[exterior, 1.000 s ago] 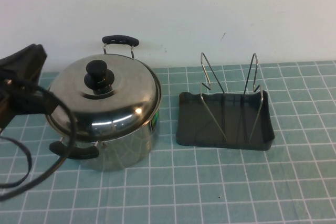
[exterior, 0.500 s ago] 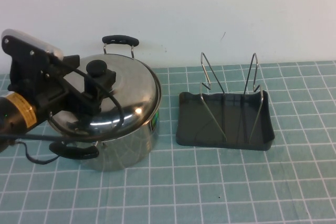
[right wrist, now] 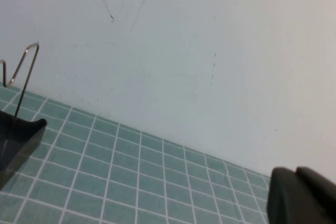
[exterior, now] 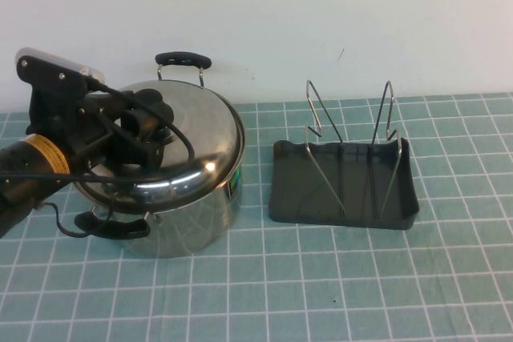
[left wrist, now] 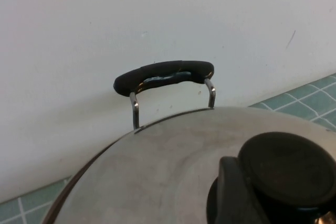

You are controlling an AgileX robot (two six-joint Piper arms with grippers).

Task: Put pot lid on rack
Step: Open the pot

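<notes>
left end effector [exterior: 144, 130] at pot lid [exterior: 200, 130] knob, grip state unclear, positioned for lift | right end effector [right wrist: 302, 195] parked, state unclear | rack [exterior: 345, 186] waiting

A: Colours? Round domed stainless-steel pot lid [exterior: 196, 146] is shiny silver, round knob [left wrist: 286, 169] black.
B: Dark grey rectangular plastic rack [exterior: 343, 186], silver wire uprights. Left gripper [exterior: 136, 130] black, over the lid. Right gripper [right wrist: 302, 195] black, by the white wall [exterior: 321, 14]. Teal mat [exterior: 321, 278], white grid.
</notes>
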